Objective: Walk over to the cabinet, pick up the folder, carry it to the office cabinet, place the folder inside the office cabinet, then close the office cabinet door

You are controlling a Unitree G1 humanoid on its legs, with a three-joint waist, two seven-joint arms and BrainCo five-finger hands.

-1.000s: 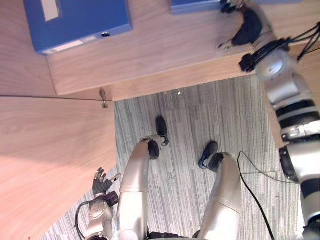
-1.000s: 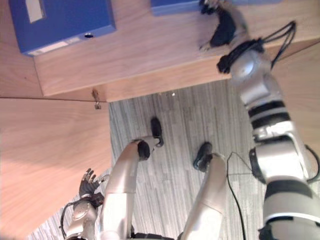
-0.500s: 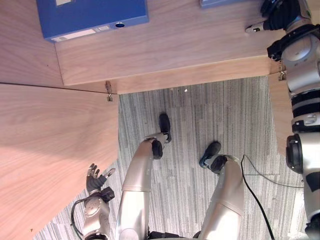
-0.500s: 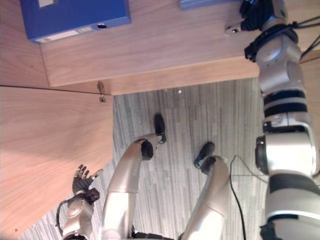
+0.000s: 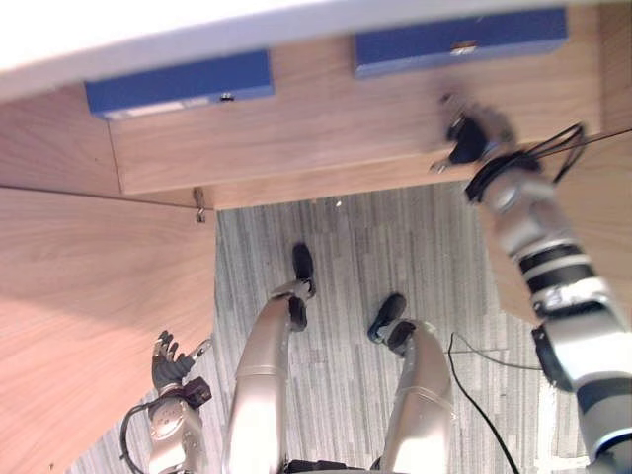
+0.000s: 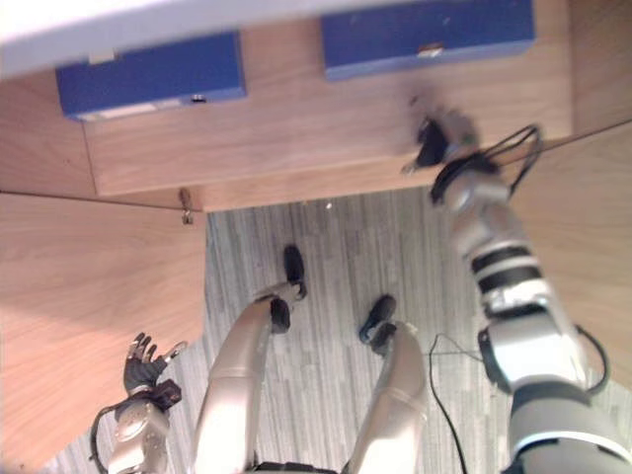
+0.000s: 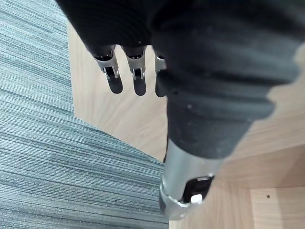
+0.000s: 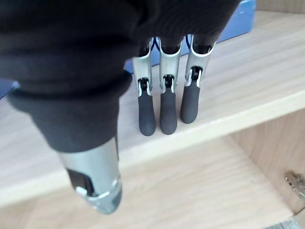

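Status: folder [image 5: 459,39] lying on cabinet shelf [image 5: 326,128].
You see the right robot hand [image 8: 161,114] released over the shelf edge; left robot hand [image 7: 138,83] released.

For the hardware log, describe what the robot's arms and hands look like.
The left arm and right arm are silver-grey, rounded segments; the right shows black bands at its joints. The left hand and right hand each have silver fingers with dark rounded tips, a silver thumb, and a dark ribbed cover over the palm and thumb base.
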